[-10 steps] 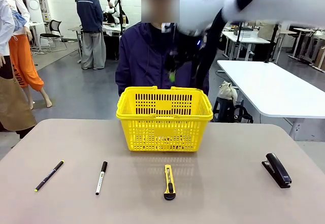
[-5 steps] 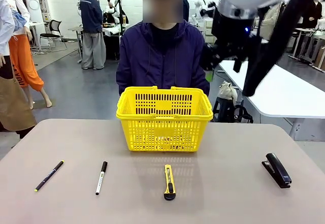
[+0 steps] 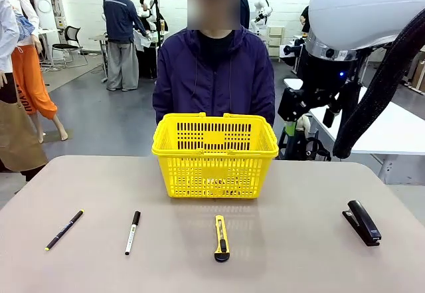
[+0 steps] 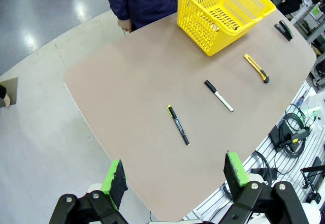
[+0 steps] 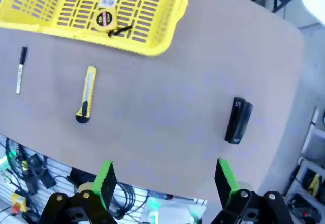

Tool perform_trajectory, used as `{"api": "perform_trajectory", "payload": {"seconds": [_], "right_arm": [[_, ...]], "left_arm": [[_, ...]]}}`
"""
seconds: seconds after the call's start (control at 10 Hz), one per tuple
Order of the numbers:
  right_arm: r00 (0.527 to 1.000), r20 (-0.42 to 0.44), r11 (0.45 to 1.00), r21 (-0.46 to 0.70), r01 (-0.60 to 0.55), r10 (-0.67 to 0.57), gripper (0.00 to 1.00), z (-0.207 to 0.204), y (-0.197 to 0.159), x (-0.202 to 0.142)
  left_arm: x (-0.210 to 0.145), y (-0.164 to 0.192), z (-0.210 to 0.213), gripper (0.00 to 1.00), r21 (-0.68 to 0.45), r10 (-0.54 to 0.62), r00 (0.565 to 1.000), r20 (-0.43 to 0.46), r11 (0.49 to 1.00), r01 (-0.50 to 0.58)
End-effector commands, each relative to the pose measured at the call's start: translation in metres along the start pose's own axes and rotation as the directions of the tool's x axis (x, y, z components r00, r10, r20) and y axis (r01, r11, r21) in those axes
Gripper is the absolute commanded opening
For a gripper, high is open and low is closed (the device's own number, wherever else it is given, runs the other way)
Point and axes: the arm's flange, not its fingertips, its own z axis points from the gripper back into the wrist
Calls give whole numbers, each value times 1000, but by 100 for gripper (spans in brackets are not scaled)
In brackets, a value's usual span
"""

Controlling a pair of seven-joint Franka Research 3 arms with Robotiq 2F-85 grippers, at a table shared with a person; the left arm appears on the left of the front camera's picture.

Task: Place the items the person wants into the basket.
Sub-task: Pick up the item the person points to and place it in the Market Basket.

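Note:
The yellow basket (image 3: 216, 173) stands at the table's far middle, in front of the person (image 3: 214, 74). The yellow tape measure (image 5: 104, 19) lies inside the basket (image 5: 157, 41). The white marker with black cap (image 3: 133, 232) lies on the table at front left; it appears as the marker (image 4: 219, 95) and marker (image 5: 21, 70) in the wrist views. My right gripper (image 3: 292, 125) hangs high to the right of the basket, and the right gripper (image 5: 165, 177) is open and empty. High over the table's left end, my left gripper (image 4: 176, 172) is open and empty.
A thin black pen with a yellow-green tip (image 3: 64, 229) lies left of the marker. A yellow-and-black utility knife (image 3: 222, 238) lies in front of the basket. A black stapler (image 3: 362, 222) sits at the right. Another white table (image 3: 372, 120) stands behind on the right.
My right arm has swung from above the basket to the right and away from it. The items on the table have not moved.

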Motion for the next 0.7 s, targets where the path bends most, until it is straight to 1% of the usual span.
{"api": "perform_trajectory", "payload": {"seconds": [0.0, 0.6], "right_arm": [[1000, 14, 1000, 1, -10, 10, 100, 4, 4, -1], [1000, 14, 1000, 1, -10, 10, 100, 4, 4, -1]], "left_arm": [[-1, 0, 1, 100, -14, -8, 1000, 13, 1000, 8], [-1, 0, 1, 100, -14, -8, 1000, 13, 1000, 8]]}}
